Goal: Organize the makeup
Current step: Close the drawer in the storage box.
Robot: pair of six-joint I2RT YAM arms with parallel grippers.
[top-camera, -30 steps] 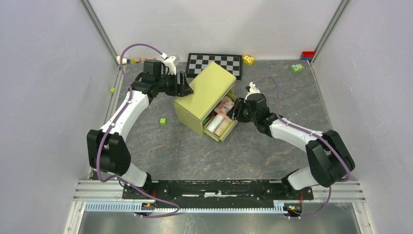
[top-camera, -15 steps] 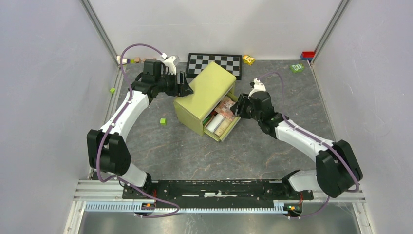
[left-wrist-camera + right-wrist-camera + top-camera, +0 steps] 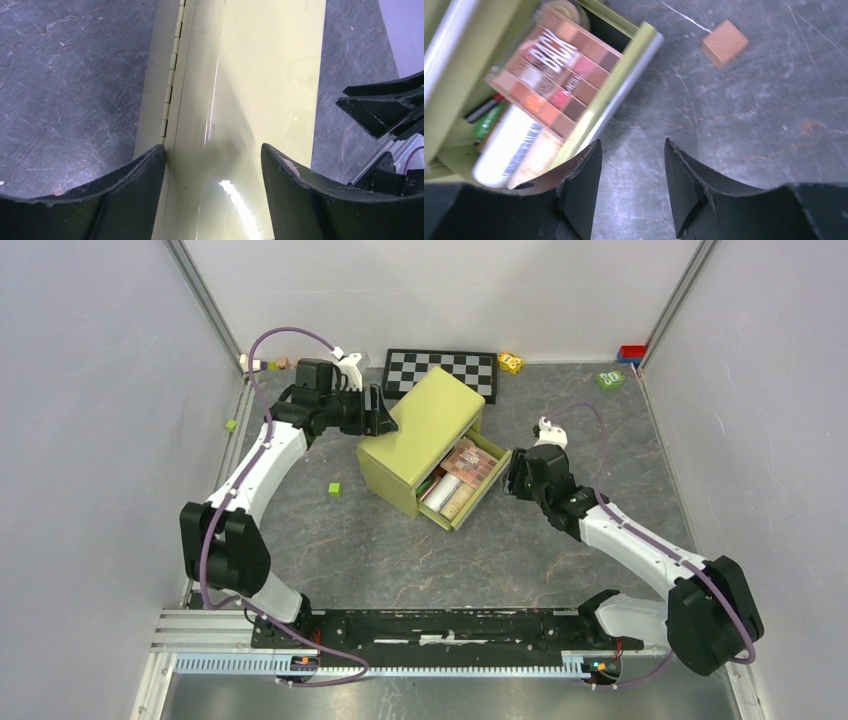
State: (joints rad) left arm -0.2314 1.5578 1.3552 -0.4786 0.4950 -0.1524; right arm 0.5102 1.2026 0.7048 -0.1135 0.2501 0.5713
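Makeup [image 3: 455,480] lay in the olive drawer [image 3: 624,75], which stood open toward the table's right edge. A glossy square palette [image 3: 556,75] sat tilted on top. Under it a glossy white bottle [image 3: 506,150] and a beige bottle [image 3: 536,160] ran lengthwise along the drawer front, their ends hidden from me. My right gripper [image 3: 632,147] hung just beside the drawer, fingers apart and empty. Farther back, my left gripper [image 3: 212,150], fingers apart, sat over the smooth box [image 3: 250,75] by its hinge [image 3: 170,85]. I couldn't tell whether it touched.
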